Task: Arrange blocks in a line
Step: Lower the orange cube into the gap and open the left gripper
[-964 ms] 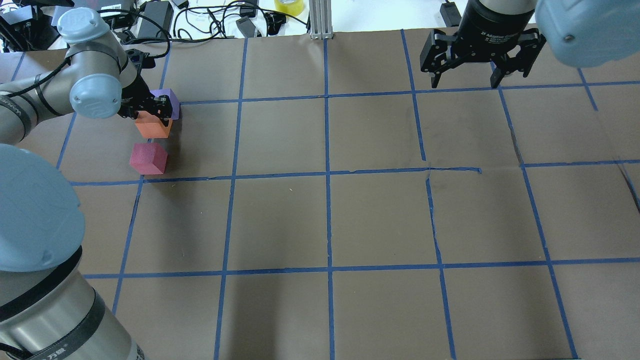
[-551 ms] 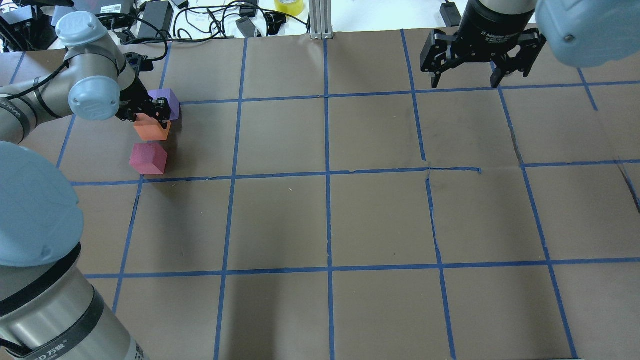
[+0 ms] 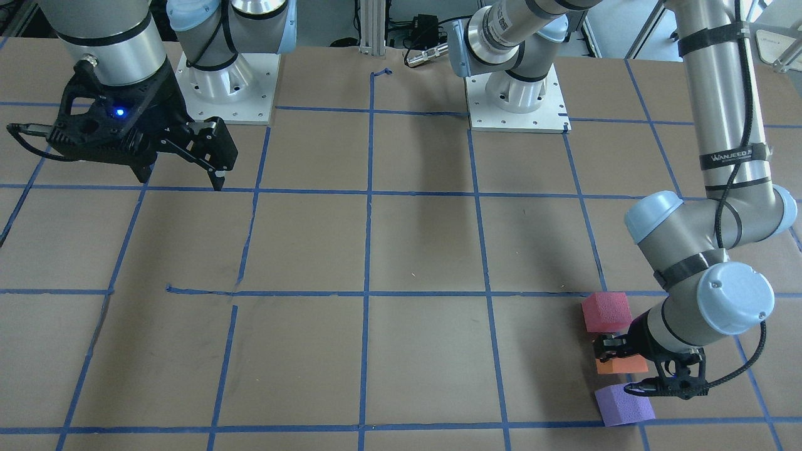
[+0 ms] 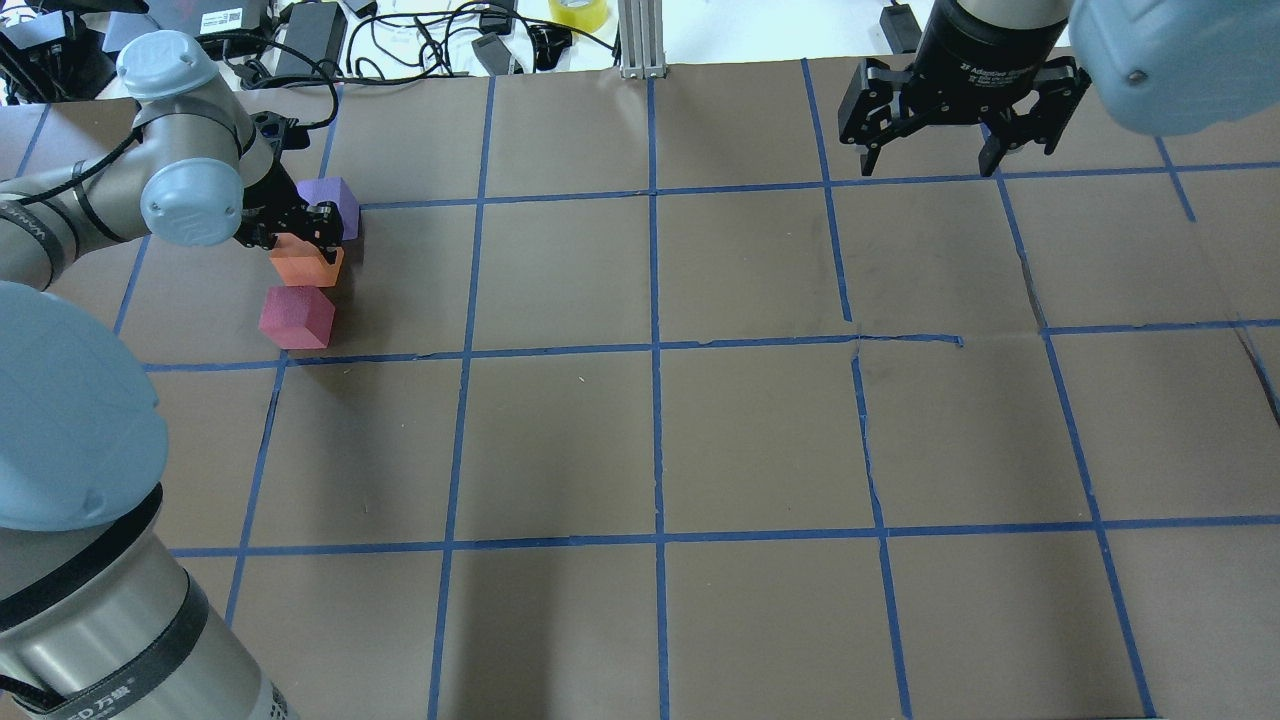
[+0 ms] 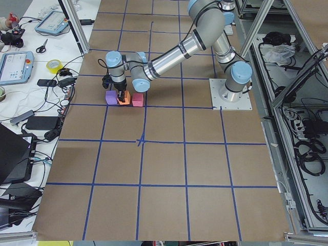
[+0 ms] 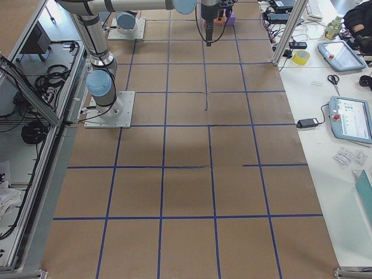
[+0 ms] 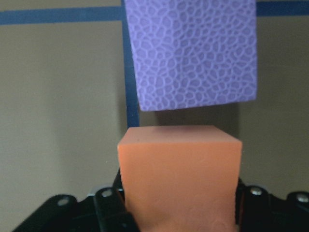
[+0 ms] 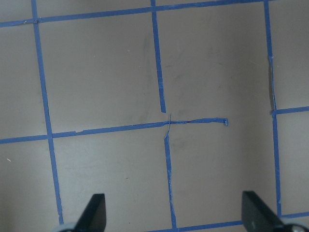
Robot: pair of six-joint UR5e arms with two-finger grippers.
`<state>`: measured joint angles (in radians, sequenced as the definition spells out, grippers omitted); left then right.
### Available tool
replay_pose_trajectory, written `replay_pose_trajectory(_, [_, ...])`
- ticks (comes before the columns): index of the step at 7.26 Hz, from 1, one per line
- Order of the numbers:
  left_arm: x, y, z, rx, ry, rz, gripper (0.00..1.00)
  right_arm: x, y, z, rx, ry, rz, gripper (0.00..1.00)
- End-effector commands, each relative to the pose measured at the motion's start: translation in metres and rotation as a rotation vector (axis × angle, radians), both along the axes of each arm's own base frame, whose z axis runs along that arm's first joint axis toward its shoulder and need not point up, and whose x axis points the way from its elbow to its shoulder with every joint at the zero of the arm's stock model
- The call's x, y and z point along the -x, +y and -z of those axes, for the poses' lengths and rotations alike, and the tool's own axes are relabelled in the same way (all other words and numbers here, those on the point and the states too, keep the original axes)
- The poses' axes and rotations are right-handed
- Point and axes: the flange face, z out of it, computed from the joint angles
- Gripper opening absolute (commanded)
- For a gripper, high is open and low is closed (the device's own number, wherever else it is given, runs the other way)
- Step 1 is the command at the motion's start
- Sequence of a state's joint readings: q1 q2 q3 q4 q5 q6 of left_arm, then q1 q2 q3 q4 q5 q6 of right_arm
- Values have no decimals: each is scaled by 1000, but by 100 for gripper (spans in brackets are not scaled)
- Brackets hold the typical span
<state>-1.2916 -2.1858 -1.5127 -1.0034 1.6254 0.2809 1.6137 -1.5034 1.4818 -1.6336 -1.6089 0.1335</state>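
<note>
My left gripper (image 4: 296, 236) is shut on the orange block (image 4: 306, 267), low over the table at the far left. In the left wrist view the orange block (image 7: 178, 169) sits between the two fingers. The purple block (image 4: 331, 197) lies just beyond it with a small gap, and also shows in the left wrist view (image 7: 193, 53). The pinkish-red block (image 4: 296, 317) lies just on the near side. The three stand roughly in a row, as the front view shows: pinkish-red (image 3: 606, 311), orange (image 3: 622, 366), purple (image 3: 624, 405). My right gripper (image 4: 930, 150) is open and empty, high over the far right.
The table (image 4: 650, 440) is covered in brown paper with a blue tape grid. Cables, power bricks and a yellow tape roll (image 4: 578, 12) lie beyond the far edge. A metal post (image 4: 640, 40) stands at the far middle edge.
My left gripper with the orange block has shifted slightly nearer and lower between the purple and pinkish-red blocks. The right arm has not moved.
</note>
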Motion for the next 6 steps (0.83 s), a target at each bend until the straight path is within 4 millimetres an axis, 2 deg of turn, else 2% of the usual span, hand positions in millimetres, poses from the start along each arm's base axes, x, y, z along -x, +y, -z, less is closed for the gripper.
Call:
replay_pose_trajectory(1, [0,-1,8,-6,1,-3,80,0,0,0,0,0,0,100])
replay_pose_trajectory(2, [-1,-1,8,-7,0,-14,85,0,0,0,0,0,0,100])
replay_pose_trajectory(3, [0,-1,2,2,2,-19,94,1,-2,1,2,2,2,100])
replay_pose_trajectory(4, [6,1,-9,2,-3,-10,99,1,-2,1,2,0,1,100])
replay_pose_trajectory(5, [11,7,-29,-36,9,-5,100,1,-2,1,2,0,1,100])
replay_pose_trajectory(6, [27,14,-53,-47,9,15,100,1,-2,1,2,0,1,100])
